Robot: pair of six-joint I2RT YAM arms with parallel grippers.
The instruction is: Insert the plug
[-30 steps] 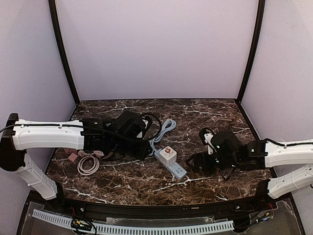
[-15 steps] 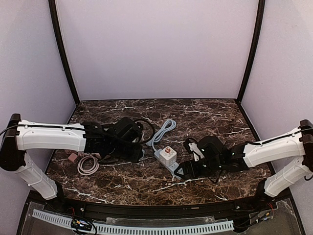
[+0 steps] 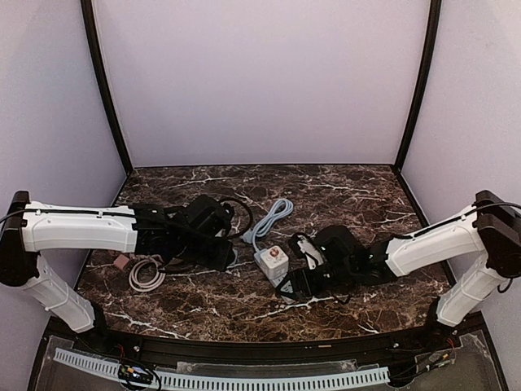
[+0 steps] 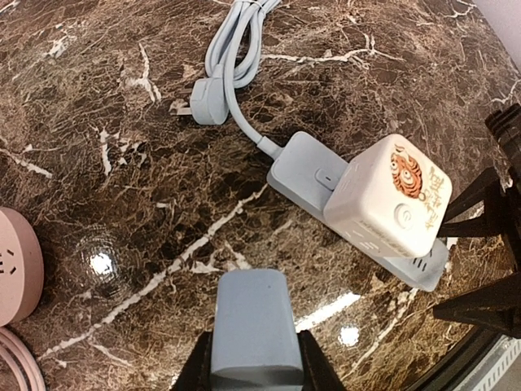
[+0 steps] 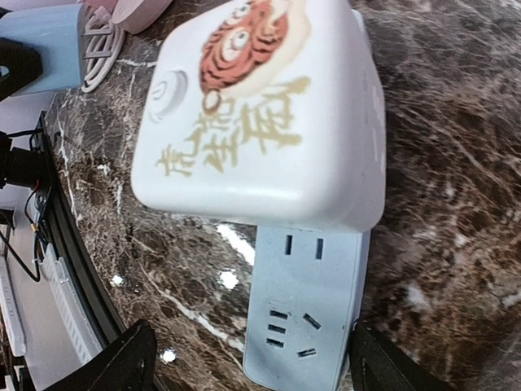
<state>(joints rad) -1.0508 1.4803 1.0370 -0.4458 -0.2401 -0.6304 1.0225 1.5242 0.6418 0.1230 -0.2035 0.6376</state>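
My left gripper (image 4: 254, 368) is shut on the plug (image 4: 251, 324), a pale blue rounded block that I hold well above the marble. It hovers to the left of the power strip (image 4: 308, 167). The grey-blue power strip (image 5: 313, 314) lies slantwise mid-table with a white cube adapter (image 5: 260, 114) bearing a tiger picture plugged into it. Free sockets show on the strip's near end. My right gripper (image 5: 252, 368) stands open astride that end, its right finger at the strip's edge and its left finger well off it. From above, the left gripper (image 3: 224, 254) and the right gripper (image 3: 291, 285) flank the cube adapter (image 3: 273, 261).
The strip's pale blue cord (image 4: 236, 41) loops toward the back and ends in its own plug (image 4: 207, 106) lying on the marble. A pink socket block (image 4: 16, 265) with a coiled pink cable (image 3: 145, 274) lies at the left. A black rail (image 3: 260, 346) runs along the near table edge.
My right arm has swung left to the strip's near end and its jaws have narrowed around it. My left arm has drawn back slightly leftward with the plug.
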